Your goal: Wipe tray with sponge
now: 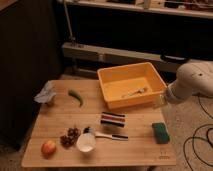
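A large rectangular yellow-orange plastic tray [127, 103] with raised walls stands at the back right of the light wooden desk [135, 150]. A small pale utensil [134, 92] lies inside the tray on its floor.

The robot's white arm [192, 82] reaches in from the right of the tray. Its hand [161, 100] hangs just outside the tray's right wall, near the front right corner. The hand is spread and nothing sits between its fingers.

The small dark green rectangular sponge [160, 132] lies flat on the desk in front of the tray's front right corner. It is below the hand and apart from it, free of any grip.

A black, white and pink striped rectangular block [113, 120] lies just in front of the tray's front wall. Further front of the tray stands a white round cup [86, 142], with a thin dark stick-like item [109, 135] beside it. A cluster of dark grapes [70, 137] and a red-orange apple [48, 148] lie front left of the tray. To the tray's left lie a curved green chilli pepper [76, 96] and a crumpled grey-blue thing [46, 94].
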Controlling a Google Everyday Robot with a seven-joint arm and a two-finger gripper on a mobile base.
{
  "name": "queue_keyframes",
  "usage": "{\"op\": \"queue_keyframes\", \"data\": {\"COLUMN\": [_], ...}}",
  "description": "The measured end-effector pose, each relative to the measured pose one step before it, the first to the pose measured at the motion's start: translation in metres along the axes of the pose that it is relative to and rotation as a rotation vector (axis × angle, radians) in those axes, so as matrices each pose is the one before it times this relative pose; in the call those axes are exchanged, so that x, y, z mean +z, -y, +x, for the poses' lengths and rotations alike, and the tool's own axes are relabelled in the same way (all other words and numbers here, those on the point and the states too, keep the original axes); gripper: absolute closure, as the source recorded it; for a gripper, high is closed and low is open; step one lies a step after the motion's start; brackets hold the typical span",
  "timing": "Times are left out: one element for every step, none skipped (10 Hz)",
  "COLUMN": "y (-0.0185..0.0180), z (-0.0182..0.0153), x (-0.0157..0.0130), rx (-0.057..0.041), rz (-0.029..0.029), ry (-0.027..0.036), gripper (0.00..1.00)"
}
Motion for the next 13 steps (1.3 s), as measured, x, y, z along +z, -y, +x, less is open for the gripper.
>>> {"op": "queue_keyframes", "data": {"y": [0.00239,0.00220,0.00366,0.00195,0.00565,0.00172,-0.00088,0.00492,0.00272,-0.00209,0.00269,0.00290,-0.00422], "z": [-0.00477,-0.00326,-0.00186,-0.00166,0.00154,-0.00044,-0.00074,0.00059,-0.00059,-0.00040,0.00253,0.00157,0.00042], "x": [0.00654,0.00588,0.00533,0.00531,0.00569,0.00344,0.00300,0.00500,0.00438,0.00408,0.00475,0.00441,0.00493], "rx": [0.01984,0.02182,0.02840,0.03488,0.04504,0.02788,0.00929,0.01577,0.00604,-0.00634,-0.00622,-0.00377,-0.01039], "rz": [0.03079,0.02979,0.03820,0.04266,0.05824,0.05674,0.02236,0.02695,0.02047,0.00467,-0.00261,0.00268,-0.00540], "ry": [-0.00919,-0.01283,-0.01880,-0.02201,-0.02540,-0.02010,-0.01686,-0.03454,-0.03622,-0.03042,-0.02176,-0.01175,-0.01015], "gripper": [0.35,0.35,0.35,0.35,0.35,0.35,0.35,0.35,0.35,0.35,0.35,0.35,0.35]}}
